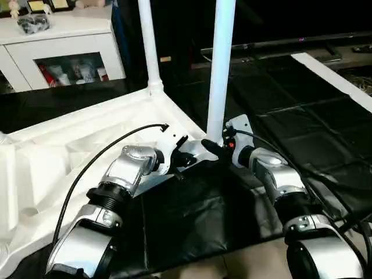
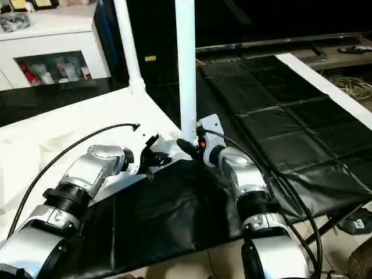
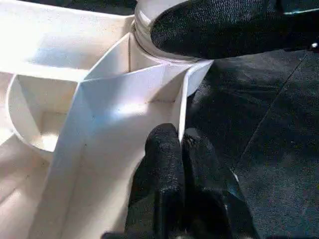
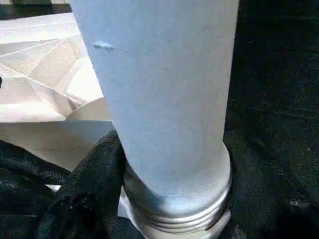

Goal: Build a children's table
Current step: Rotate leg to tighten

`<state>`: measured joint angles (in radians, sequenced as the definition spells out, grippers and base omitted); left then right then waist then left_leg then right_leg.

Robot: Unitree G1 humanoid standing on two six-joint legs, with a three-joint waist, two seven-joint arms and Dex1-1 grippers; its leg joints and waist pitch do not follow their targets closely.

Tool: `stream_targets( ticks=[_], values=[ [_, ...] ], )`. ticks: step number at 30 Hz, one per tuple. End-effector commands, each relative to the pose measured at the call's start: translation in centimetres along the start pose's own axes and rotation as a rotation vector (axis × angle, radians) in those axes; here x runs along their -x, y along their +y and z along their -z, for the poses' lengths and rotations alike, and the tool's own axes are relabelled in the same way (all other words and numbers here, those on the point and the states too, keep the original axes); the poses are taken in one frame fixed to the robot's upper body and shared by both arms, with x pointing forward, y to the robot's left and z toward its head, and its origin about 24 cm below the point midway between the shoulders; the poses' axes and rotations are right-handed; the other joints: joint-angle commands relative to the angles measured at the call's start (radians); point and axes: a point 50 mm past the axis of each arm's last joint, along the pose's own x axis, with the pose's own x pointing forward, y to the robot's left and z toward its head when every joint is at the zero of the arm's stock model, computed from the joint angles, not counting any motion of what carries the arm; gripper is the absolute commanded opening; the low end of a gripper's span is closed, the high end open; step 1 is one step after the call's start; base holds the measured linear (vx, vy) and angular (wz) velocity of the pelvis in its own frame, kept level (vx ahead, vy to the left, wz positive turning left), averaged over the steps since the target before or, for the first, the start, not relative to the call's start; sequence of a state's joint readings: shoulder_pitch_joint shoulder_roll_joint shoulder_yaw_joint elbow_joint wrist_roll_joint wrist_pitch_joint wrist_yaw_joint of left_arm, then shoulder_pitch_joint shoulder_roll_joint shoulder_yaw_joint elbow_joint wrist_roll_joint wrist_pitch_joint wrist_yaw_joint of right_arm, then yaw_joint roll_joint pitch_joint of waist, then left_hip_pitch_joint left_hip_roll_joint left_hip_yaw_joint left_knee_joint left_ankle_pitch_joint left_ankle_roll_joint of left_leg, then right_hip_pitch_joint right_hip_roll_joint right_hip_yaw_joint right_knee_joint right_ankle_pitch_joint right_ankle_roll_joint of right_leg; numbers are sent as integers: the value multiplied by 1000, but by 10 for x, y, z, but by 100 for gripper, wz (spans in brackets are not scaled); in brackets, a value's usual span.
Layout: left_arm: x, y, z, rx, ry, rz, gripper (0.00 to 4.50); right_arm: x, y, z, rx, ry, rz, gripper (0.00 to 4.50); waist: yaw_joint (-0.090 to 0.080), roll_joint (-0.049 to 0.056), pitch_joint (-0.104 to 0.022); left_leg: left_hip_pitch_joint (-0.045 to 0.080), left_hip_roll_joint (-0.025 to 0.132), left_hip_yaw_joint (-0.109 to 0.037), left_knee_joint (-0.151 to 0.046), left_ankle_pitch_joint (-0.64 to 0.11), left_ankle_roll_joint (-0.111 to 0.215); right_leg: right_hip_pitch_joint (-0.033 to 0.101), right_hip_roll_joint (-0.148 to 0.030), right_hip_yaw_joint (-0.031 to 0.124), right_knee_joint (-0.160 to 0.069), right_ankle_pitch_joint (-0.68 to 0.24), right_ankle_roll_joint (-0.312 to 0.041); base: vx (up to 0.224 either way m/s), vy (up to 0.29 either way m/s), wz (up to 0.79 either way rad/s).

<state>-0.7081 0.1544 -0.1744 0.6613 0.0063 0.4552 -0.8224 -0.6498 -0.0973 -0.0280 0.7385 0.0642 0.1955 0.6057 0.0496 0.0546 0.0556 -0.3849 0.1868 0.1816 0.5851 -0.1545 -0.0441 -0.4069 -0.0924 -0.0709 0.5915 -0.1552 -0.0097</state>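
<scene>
The children's table top [image 1: 87, 133] lies upside down on black mats, ribbed underside up. One white leg [image 1: 149, 46] stands upright in the far corner socket. A second leg [image 1: 222, 70] stands in the near corner socket, its threaded base [image 4: 174, 209] showing. My right gripper [image 1: 216, 145] is closed around that leg's base, with a black finger [image 4: 89, 194] on either side of it. My left gripper [image 3: 182, 144] is shut on the top's thin rim wall [image 3: 185, 99], just left of that corner.
A white cabinet with glass doors [image 1: 64, 52] stands at the back left. Black mats [image 1: 302, 133] cover the work table to the right, crossed by a white strip [image 1: 337, 78]. A long dark bar [image 1: 290, 43] lies at the back, and loose cables [image 2: 354, 87] lie at the far right.
</scene>
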Motion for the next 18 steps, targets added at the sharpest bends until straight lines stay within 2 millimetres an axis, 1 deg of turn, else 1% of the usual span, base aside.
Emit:
stream_targets(
  ticks=[1, 3, 5, 6, 7, 8, 9, 10, 12, 13, 14, 15, 18],
  values=[
    [-5, -7, -23, -60, -76, 5, 0, -19, 49, 1, -31, -15, -248, 345, 7, -10, -72, 16, 30, -16, -70, -312, 41, 47, -52, 32, -79, -317, -206, 0, 0, 0],
    [-2, -8, -20, -73, -73, 41, 0, -13, 44, 0, -11, -18, -271, 364, 12, -10, -72, 15, 30, -15, -70, -305, 45, 49, -53, 32, -80, -329, -201, 0, 0, 0],
    [0, -8, -18, -76, -70, 54, 0, -11, 41, 0, 0, -18, -282, 382, 11, -11, -73, 14, 30, -15, -70, -300, 44, 49, -53, 32, -80, -329, -197, 0, 0, 0],
    [2, -7, -16, -93, -69, 76, 0, -6, 37, -1, 18, -21, -300, 392, 11, -7, -73, 14, 31, -15, -70, -293, 44, 49, -53, 33, -78, -317, -200, 0, 0, 0],
    [4, -7, -14, -101, -61, 99, 0, -1, 32, -2, 39, -20, -322, 402, 14, -10, -74, 14, 31, -15, -69, -293, 49, 52, -51, 31, -79, -309, -202, 0, 0, 0],
    [7, -6, -11, -130, -47, 126, 0, 6, 25, -4, 73, -16, -349, 412, 14, -11, -74, 13, 32, -14, -69, -287, 52, 52, -51, 32, -77, -297, -206, 0, 0, 0],
    [8, -5, -9, -151, -37, 137, 0, 9, 22, -5, 91, -13, -362, 421, 18, -9, -74, 14, 33, -13, -68, -281, 56, 51, -50, 31, -76, -288, -208, 0, 0, 0],
    [12, -3, -5, -178, -16, 166, 0, 16, 16, -7, 120, -9, -397, 434, 20, -15, -74, 12, 34, -11, -67, -281, 61, 51, -50, 32, -75, -281, -211, 0, 0, 0],
    [17, -1, -2, -211, 6, 208, 0, 24, 10, -9, 149, 0, -438, 443, 26, -12, -73, 14, 36, -10, -68, -282, 62, 49, -51, 32, -74, -289, -215, 0, 0, 0],
    [20, -1, 0, -230, 20, 232, 0, 28, 6, -10, 166, 10, -457, 443, 30, -12, -73, 16, 36, -11, -67, -290, 61, 49, -52, 32, -75, -308, -212, 0, 0, 0],
    [23, 1, 2, -254, 39, 256, 0, 32, 2, -11, 189, 25, -483, 443, 30, -12, -73, 16, 36, -11, -67, -290, 61, 49, -52, 32, -75, -308, -212, 0, 0, 0],
    [26, 1, 3, -283, 54, 285, 0, 37, -2, -11, 205, 39, -507, 443, 39, -12, -72, 18, 39, -9, -67, -293, 59, 46, -54, 34, -76, -326, -209, 0, 0, 0],
    [35, 2, 7, -339, 97, 363, 0, 44, -8, -14, 242, 73, -569, 443, 51, -12, -71, 21, 42, -11, -69, -305, 48, 42, -56, 35, -76, -348, -207, 0, 0, 0]
  ],
)
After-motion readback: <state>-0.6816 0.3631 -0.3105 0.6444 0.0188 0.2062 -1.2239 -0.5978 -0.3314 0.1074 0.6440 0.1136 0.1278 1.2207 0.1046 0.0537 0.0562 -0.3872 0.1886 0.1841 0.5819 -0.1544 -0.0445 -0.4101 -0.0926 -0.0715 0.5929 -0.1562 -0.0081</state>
